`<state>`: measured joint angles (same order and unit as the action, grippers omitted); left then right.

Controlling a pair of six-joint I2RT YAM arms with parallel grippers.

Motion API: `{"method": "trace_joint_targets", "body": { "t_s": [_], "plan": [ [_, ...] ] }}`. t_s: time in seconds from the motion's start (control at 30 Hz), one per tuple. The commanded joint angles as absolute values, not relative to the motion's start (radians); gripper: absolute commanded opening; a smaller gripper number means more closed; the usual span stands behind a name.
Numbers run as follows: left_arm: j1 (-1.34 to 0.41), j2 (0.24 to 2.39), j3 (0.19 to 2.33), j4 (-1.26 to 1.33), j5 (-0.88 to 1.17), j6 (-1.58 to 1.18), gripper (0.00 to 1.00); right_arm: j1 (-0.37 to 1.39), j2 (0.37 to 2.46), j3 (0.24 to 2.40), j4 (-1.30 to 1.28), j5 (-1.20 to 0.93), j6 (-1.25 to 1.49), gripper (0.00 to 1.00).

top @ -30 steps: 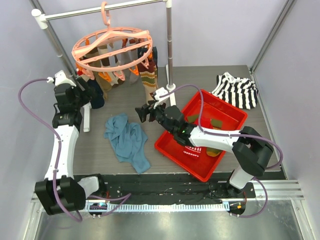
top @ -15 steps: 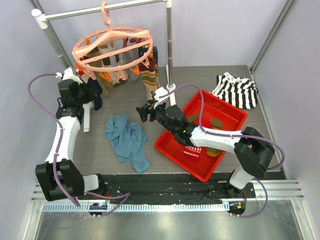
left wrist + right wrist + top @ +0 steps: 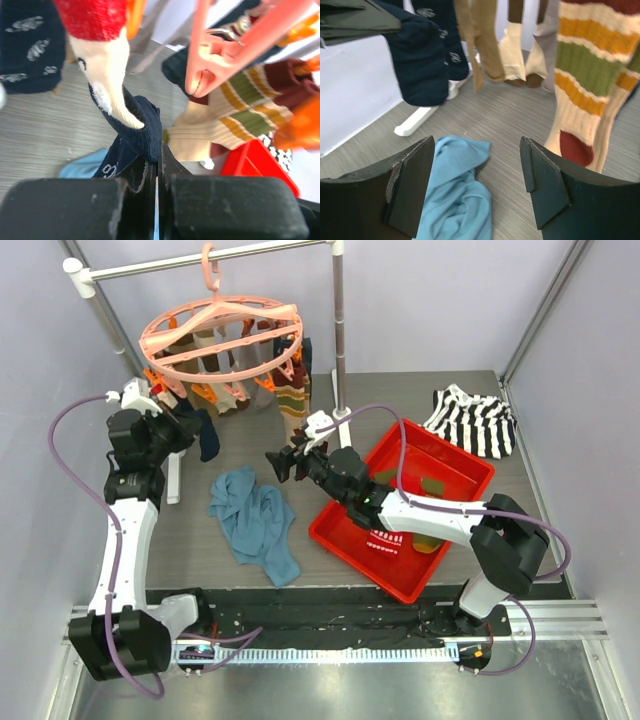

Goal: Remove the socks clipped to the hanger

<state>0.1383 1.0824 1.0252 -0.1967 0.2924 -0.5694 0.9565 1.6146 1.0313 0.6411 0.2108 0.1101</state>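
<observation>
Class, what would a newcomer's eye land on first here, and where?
The round salmon-pink plastic ring hanger, clipped full of patterned knit socks, hangs at back left. The left gripper has its jaws shut on a navy sock there. A red plastic tray sits right of centre.

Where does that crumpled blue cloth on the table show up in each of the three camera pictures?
Top external: the blue cloth lies left of centre, just left of the red tray.
Left wrist: only a pale sliver at lower left, behind the left fingers, shut on a navy sock.
Right wrist: bottom centre, between the open right fingers.
Shared landmark: the olive-orange striped sock, hanging in all three.
</observation>
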Motion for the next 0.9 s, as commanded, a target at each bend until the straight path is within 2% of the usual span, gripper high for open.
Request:
{"method": "trace_joint_targets", "body": {
  "t_s": [0.0,0.63,0.87],
  "plan": [
    [0.097,1.029,1.022,-0.233,0.351,-0.598,0.00,1.000,1.591,1.100,0.670,0.193,0.086,0.78],
    [-0.120,0.977,1.048,-0.276,0.385,-0.644,0.00,1.066,1.689,1.169,0.742,0.267,0.008,0.82],
    [-0.158,0.980,1.069,-0.284,0.388,-0.678,0.00,1.080,1.756,1.209,0.772,0.383,-0.026,0.82]
  ]
}}
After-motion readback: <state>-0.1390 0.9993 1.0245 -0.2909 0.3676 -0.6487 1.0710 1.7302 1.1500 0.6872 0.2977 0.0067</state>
